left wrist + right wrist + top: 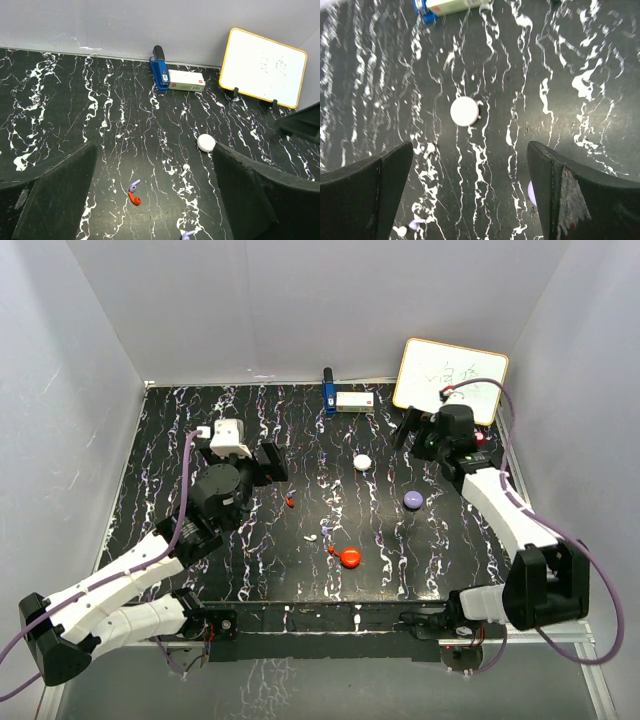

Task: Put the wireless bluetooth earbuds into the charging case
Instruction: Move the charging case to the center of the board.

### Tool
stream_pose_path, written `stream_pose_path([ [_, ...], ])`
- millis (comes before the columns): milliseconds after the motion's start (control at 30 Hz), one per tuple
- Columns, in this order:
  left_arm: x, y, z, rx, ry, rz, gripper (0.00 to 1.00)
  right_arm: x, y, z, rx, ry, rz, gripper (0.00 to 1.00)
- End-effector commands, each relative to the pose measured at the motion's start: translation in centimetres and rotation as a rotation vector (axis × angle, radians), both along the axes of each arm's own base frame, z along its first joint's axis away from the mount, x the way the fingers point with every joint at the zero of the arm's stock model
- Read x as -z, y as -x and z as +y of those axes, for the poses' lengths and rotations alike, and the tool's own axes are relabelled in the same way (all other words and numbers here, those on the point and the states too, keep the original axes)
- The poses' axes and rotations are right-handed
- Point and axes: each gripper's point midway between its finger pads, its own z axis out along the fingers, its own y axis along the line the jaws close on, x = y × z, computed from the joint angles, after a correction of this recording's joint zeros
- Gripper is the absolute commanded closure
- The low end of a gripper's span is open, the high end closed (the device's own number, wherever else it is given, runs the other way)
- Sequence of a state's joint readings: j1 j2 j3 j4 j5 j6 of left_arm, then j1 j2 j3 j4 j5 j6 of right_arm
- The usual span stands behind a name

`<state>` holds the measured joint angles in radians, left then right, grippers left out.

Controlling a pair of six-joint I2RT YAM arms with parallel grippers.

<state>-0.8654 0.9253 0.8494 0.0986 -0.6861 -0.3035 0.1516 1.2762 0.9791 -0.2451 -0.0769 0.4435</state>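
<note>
A tiny red earbud [134,199] lies on the table [60,100] below the gap of the left gripper [154,147], whose fingers are spread wide and empty. A purple bit [134,186] lies just beside the earbud. A round white case [464,111] sits just ahead of the right gripper [470,145], which is equally wide open and holds nothing. A white earbud [310,539] and a round red case [350,558] lie between the grippers and the arm bases.

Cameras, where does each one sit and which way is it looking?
Top external: above, behind the bases, looking down at the table; left arm and right arm show.
Left wrist: faces the far wall, blue stapler, whiteboard; left fingers below.
Right wrist: looks down at the white pod; right fingers below.
Wrist views share that pod.
</note>
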Motion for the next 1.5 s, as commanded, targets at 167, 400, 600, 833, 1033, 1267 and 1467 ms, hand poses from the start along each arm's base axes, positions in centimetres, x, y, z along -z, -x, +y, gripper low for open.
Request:
stream_pose_path([
  [167, -2.6, -0.1, -1.3, 0.061, 0.019, -0.029, 0.05, 4.0, -2.6, 5.5, -0.117, 0.228, 0.071, 0.04],
  [400, -2.5, -0.3, -2.0, 0.089, -0.013, 0.001, 0.04, 8.5, -4.6, 8.2, -0.130, 0.318, 0.133, 0.02],
  [600, -2.9, 0.1, -1.2, 0.081, 0.002, -0.018, 0.03, 12.1, -5.7, 8.6, -0.115, 0.385, 0.188, 0.02],
  [833, -3.3, 0.4, 0.2, 0.043, 0.003, -0.033, 0.02, 13.6, -7.0, 9.4, -0.131, 0.393, 0.201, 0.02],
  [1033, -3.3, 0.5, 0.5, 0.037, 0.003, -0.036, 0.02, 14.9, -7.7, 9.8, -0.143, 0.399, 0.220, 0.03],
  [1267, -3.1, 0.3, 0.6, 0.030, 0.001, -0.033, 0.02, 16.1, -7.7, 9.8, -0.148, 0.410, 0.243, 0.10],
  [1467, -2.9, 0.1, 0.5, 0.033, 0.003, -0.028, 0.02, 16.4, -7.5, 9.8, -0.151, 0.413, 0.251, 0.19],
])
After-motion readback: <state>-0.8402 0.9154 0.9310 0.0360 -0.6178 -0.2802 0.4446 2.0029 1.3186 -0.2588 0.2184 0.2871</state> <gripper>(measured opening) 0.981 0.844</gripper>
